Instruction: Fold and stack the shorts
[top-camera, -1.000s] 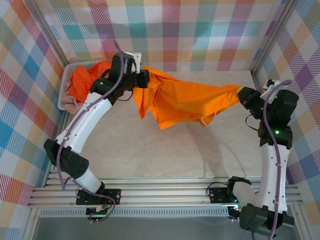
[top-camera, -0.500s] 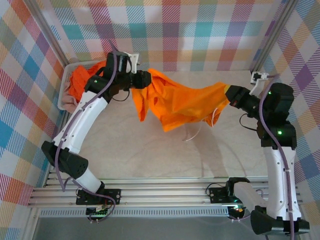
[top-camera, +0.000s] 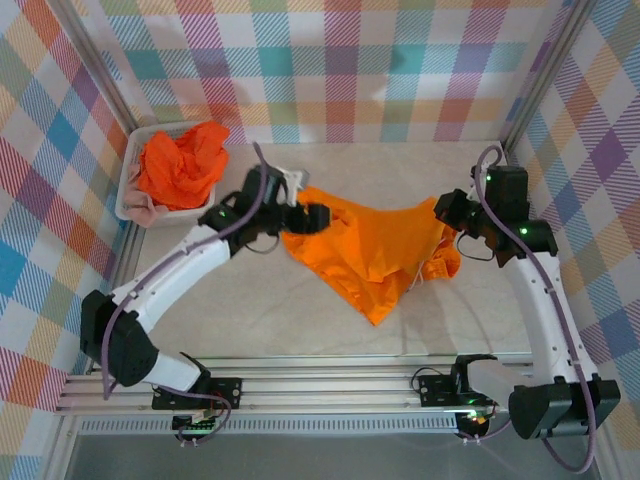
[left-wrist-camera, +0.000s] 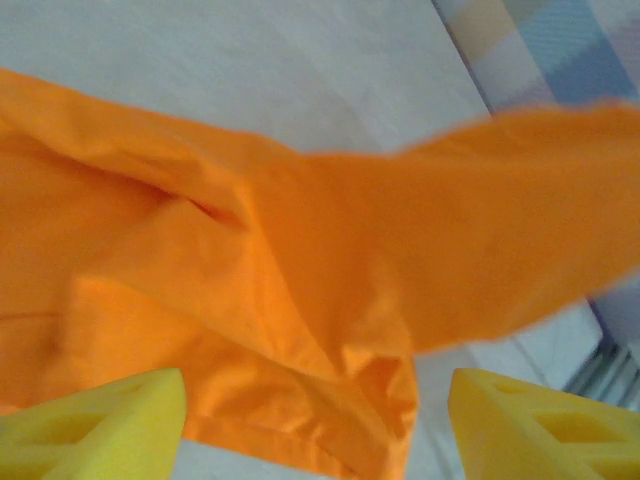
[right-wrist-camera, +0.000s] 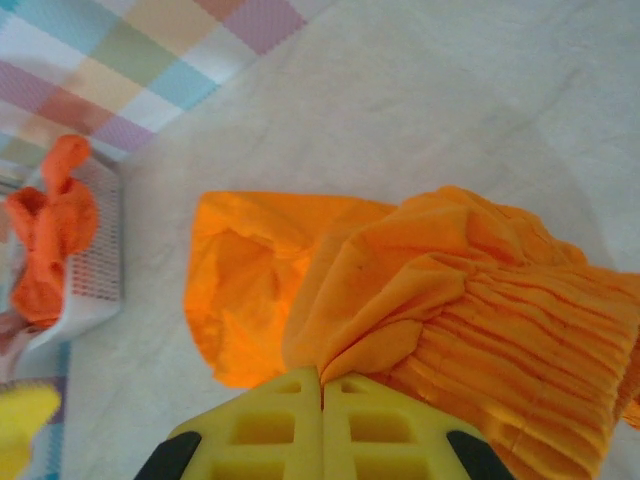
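Observation:
One pair of bright orange shorts (top-camera: 365, 245) lies spread and rumpled on the table between my two grippers. At its left edge, well above the cloth, my left gripper (top-camera: 308, 218) is open. In the left wrist view its yellow fingers (left-wrist-camera: 95, 425) stand wide apart, with the shorts' hem (left-wrist-camera: 300, 420) slack below them. My right gripper (top-camera: 443, 210) is shut on the gathered waistband (right-wrist-camera: 470, 290) at the shorts' right end, its pads (right-wrist-camera: 280, 420) pressed together on a fold of cloth.
A white mesh basket (top-camera: 128, 190) stands at the back left corner, holding another crumpled orange pair (top-camera: 182, 165) and a bit of pink cloth (top-camera: 143, 212). Plaid walls close in the back and sides. Bare tabletop (top-camera: 300, 310) lies in front of the shorts.
Both arms have brought the hanging shorts down onto the table. The left gripper moved away from the basket towards the middle, opened and let go of the cloth. The right one stays shut.

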